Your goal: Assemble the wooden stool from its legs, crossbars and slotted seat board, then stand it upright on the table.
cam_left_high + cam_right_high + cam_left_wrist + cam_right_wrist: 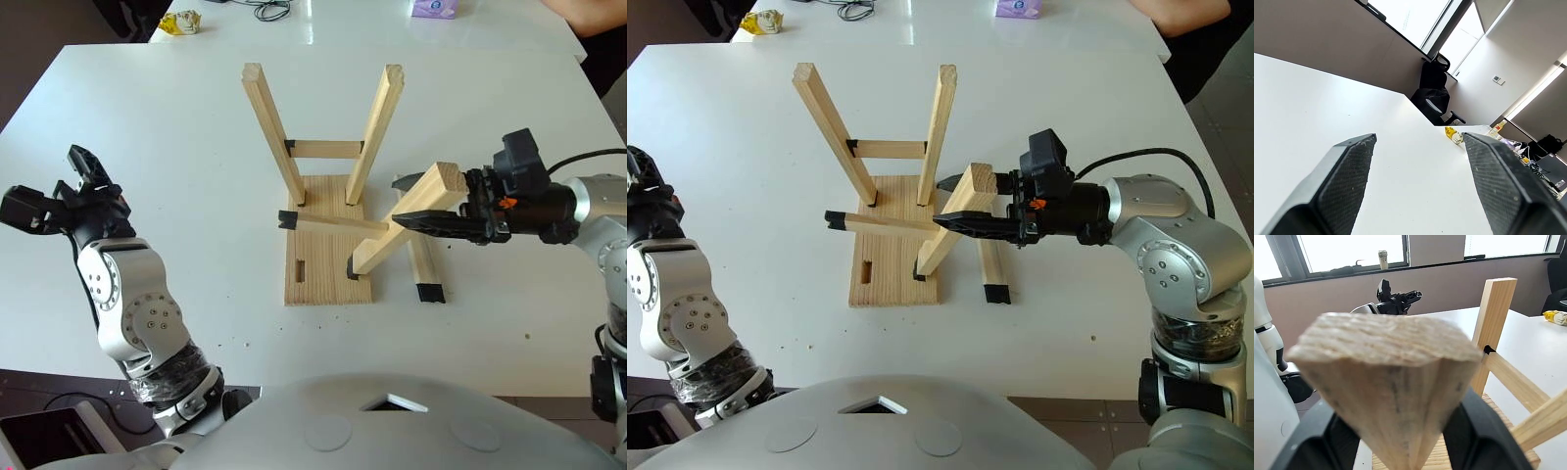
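The slotted seat board (328,257) lies flat mid-table. Two legs (274,132) (375,132) rise from its far end, joined by a crossbar (325,149). My right gripper (416,204) is shut on a third leg (407,220), held tilted with its foot on the board's right edge. Its end grain (1386,382) sits between my fingers (1474,431). A crossbar (333,225) runs left from it across the board. A fourth leg (426,269) lies on the table under my gripper. My left gripper (1420,139) stands open and empty over the table's left edge (90,176).
An open slot (301,269) shows in the board's near left part. A yellow packet (181,22) and a purple box (434,8) sit on the table behind. The white table (147,245) has bare room on the left and at the front.
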